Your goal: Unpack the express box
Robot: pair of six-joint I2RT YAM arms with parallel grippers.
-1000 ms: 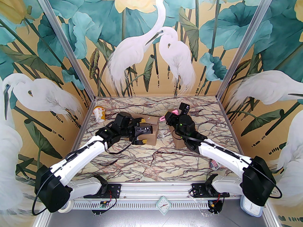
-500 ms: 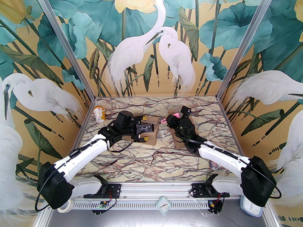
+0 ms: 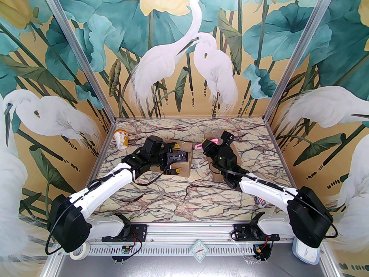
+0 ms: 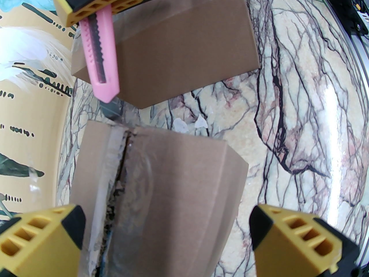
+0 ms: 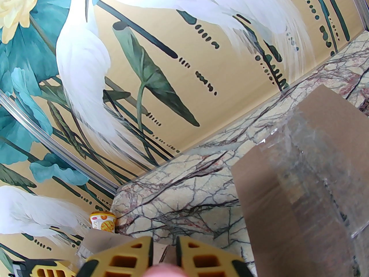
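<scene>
The left fingers hang wide open over the brown cardboard express box on the marble desk. Its clear tape is slit down the middle. Just past its far end, the right fingers squeeze a pink plastic cutter. If the box slides, the sharp cutter could jab it.

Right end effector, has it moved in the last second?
Yes. The right end effector, gripping the pink cutter, has drawn back slightly toward the near edge, uncovering the far corner of the cardboard box beneath.
</scene>
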